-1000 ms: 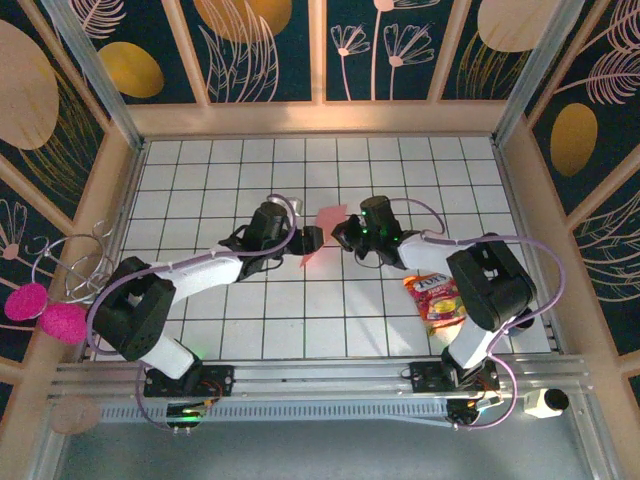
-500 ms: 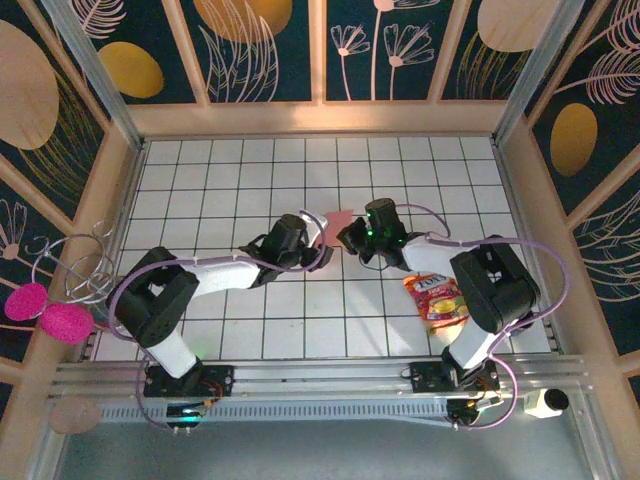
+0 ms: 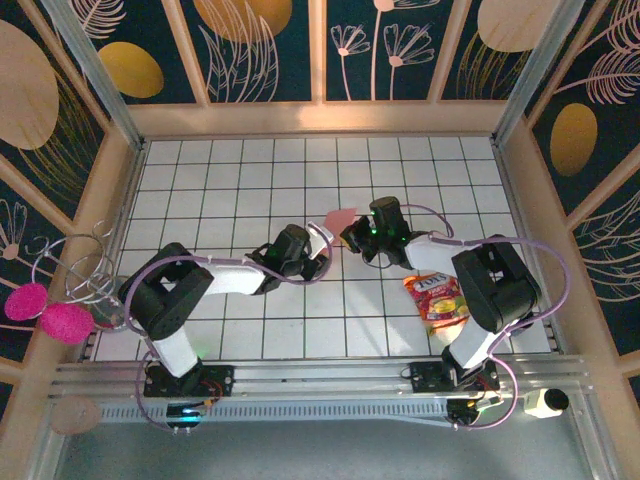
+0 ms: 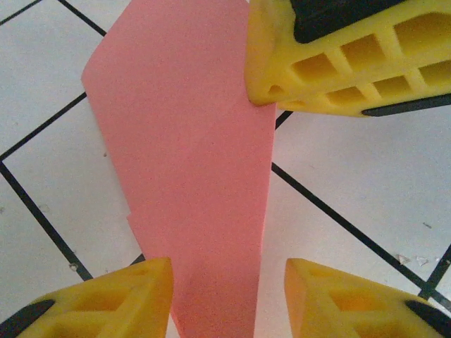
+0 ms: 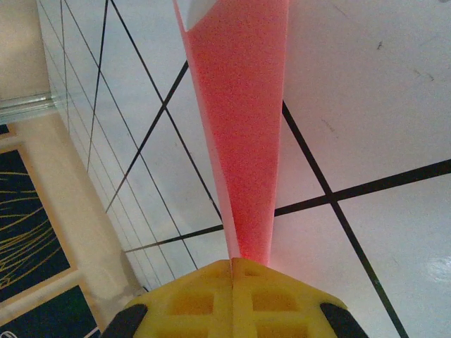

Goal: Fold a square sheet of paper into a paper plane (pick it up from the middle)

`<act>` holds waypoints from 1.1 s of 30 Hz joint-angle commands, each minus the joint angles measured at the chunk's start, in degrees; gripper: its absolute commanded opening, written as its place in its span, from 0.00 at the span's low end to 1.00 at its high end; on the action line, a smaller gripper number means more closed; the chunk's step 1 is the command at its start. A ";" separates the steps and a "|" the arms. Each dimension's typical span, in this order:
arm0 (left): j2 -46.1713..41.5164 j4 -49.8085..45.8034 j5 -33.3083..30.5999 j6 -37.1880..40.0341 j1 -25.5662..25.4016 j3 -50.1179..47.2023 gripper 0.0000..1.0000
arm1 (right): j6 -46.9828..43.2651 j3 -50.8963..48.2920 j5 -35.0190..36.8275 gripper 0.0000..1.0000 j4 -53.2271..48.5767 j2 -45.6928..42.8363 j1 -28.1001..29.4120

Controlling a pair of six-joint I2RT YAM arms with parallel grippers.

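The salmon-pink sheet of paper (image 3: 340, 217), folded into a long narrow taper, is held off the tiled floor near the middle. My right gripper (image 3: 352, 236) is shut on its narrow end, and in the right wrist view the paper (image 5: 243, 105) rises straight out of the pressed-together fingers (image 5: 232, 264). My left gripper (image 3: 322, 250) has come in from the left. In the left wrist view the paper (image 4: 190, 162) hangs between its open jaws (image 4: 225, 303), close to the left finger, with a gap to the right one. The right gripper's yellow fingers (image 4: 345, 56) show at the top right.
A red and yellow snack packet (image 3: 437, 298) lies on the floor beside the right arm. Pink pom-poms (image 3: 45, 312) and a wire coil (image 3: 80, 262) sit outside the left wall. Wooden walls ring the white tiled floor (image 3: 220, 180).
My left arm has swung right until its jaws straddle the paper, and they have narrowed. The right gripper has shifted slightly right and away with the paper.
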 commanded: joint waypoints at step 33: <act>3.75 7.41 2.80 3.30 -0.22 -1.89 0.16 | -0.53 -1.01 -2.38 0.17 -1.07 -1.56 -1.39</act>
